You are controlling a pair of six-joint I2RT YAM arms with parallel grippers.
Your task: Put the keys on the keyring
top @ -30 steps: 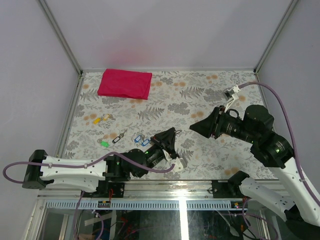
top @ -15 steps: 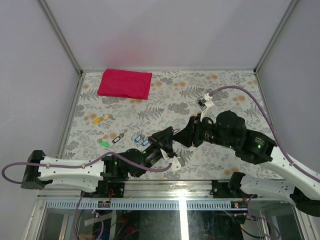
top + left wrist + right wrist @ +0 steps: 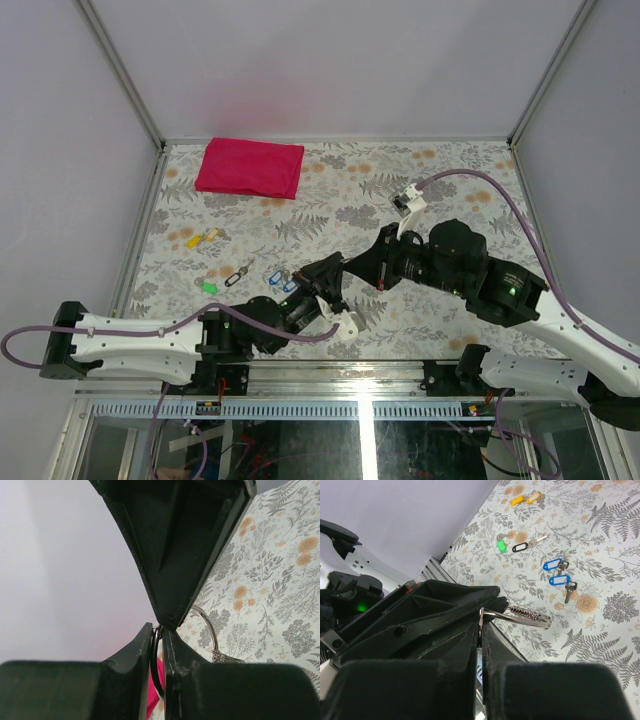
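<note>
Noted since a second ago: right gripper [image 3: 481, 625], then partly open and well off to the right, now brought in against left gripper [image 3: 157, 630] and closed tight on the keyring [image 3: 526, 616] wire. Left gripper nearly closed, pinching the same keyring, raised above the surface [image 3: 450, 180]. Several keys [image 3: 283, 279] lying untouched on the surface, left of the grippers and apart from the keyring. Judged: keyring now gripped at two points, ready for prising a coil open; no key threaded yet
</note>
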